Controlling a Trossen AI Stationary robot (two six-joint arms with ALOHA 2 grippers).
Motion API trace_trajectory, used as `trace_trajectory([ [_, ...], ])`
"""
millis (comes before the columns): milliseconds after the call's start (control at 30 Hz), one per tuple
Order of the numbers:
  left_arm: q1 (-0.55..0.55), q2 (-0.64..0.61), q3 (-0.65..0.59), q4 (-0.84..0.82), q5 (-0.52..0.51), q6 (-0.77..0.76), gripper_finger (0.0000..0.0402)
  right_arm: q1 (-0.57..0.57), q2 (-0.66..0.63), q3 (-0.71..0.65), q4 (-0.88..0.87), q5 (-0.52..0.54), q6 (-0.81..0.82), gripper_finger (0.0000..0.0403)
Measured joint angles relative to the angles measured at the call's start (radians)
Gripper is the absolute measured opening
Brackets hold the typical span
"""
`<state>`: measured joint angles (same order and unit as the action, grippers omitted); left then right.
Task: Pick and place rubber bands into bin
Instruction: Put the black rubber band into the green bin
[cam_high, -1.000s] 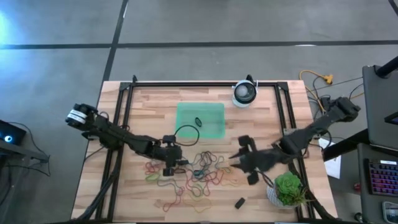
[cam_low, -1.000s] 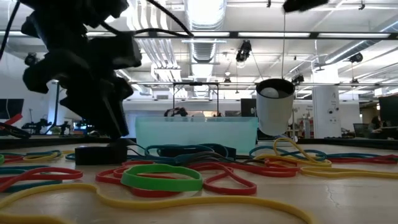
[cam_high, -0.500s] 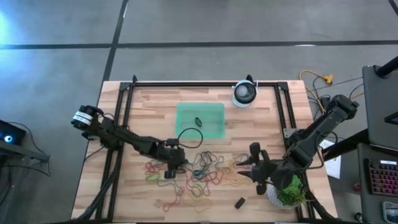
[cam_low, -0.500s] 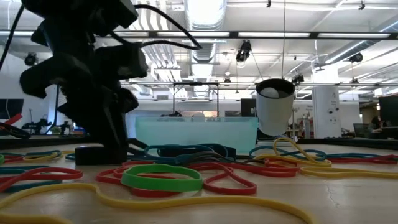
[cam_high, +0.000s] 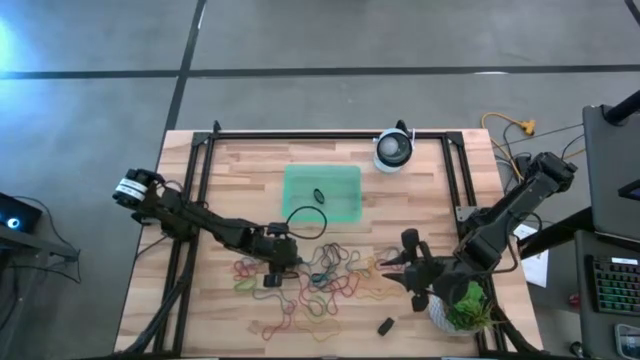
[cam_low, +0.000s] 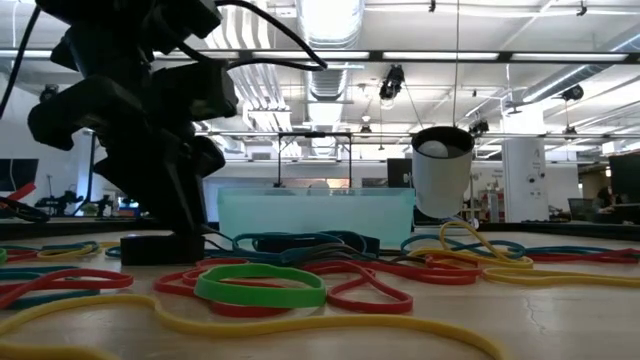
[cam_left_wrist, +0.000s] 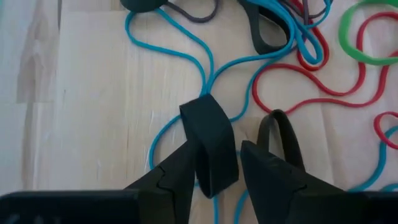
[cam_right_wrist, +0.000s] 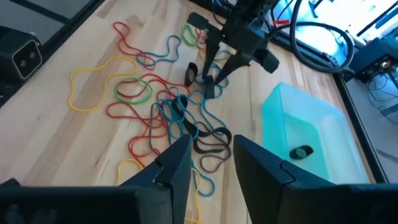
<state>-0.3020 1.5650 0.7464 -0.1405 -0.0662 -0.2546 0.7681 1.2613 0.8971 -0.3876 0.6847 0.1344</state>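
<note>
Many rubber bands (cam_high: 320, 280) in red, yellow, green, blue and black lie tangled on the wooden table, near of the green bin (cam_high: 322, 192). A small black band (cam_high: 318, 195) lies inside the bin. My left gripper (cam_left_wrist: 214, 152) is down at the left edge of the pile, part open around a thick black rubber band (cam_left_wrist: 208, 134). A second black loop (cam_left_wrist: 280, 134) stands just outside one finger. My right gripper (cam_high: 408, 268) hangs open above the table at the pile's right side, with nothing between its fingers (cam_right_wrist: 177, 162). My left gripper has the thick black band's flat sides (cam_left_wrist: 211, 162) between its two fingers. The fingers slant down from the table's left. The band stands on edge, crossing a blue band (cam_left_wrist: 186, 50), with its lower part on the wood.
A round white device (cam_high: 393, 150) stands at the far edge, right of the bin. A potted green plant (cam_high: 462, 305) sits at the near right, close to my right arm. A small black piece (cam_high: 385, 325) lies near the front edge. A large black cable loop (cam_high: 300, 215) on my left arm hangs in the air above the table.
My right gripper has swung toward the table's near right corner, ending beside the plant, then kept still. My left gripper has stayed at the pile's left edge and tipped slightly.
</note>
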Motion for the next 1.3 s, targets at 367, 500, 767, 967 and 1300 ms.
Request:
trace_trajectory([
  [367,0.0,0.0,0.0,0.009,0.001,0.01,0.004,0.0,0.0,-0.038,0.002,0.0,0.035,0.0093],
  [500,0.0,-0.002,0.0,0.025,0.001,0.069,0.0038,0.0,0.0,-0.038,0.003,0.0,0.035,0.0088],
  [767,0.0,-0.002,0.001,0.027,-0.029,0.085,0.0038,0.0,0.001,-0.038,0.005,0.0,0.049,0.0077],
  [967,0.0,-0.002,0.001,0.026,-0.029,0.082,0.0038,0.0,0.001,-0.038,0.005,0.0,0.05,0.0071],
  [1300,0.0,-0.002,0.001,0.022,0.019,0.077,0.0037,0.0,0.001,-0.038,0.01,-0.001,0.05,0.0075],
])
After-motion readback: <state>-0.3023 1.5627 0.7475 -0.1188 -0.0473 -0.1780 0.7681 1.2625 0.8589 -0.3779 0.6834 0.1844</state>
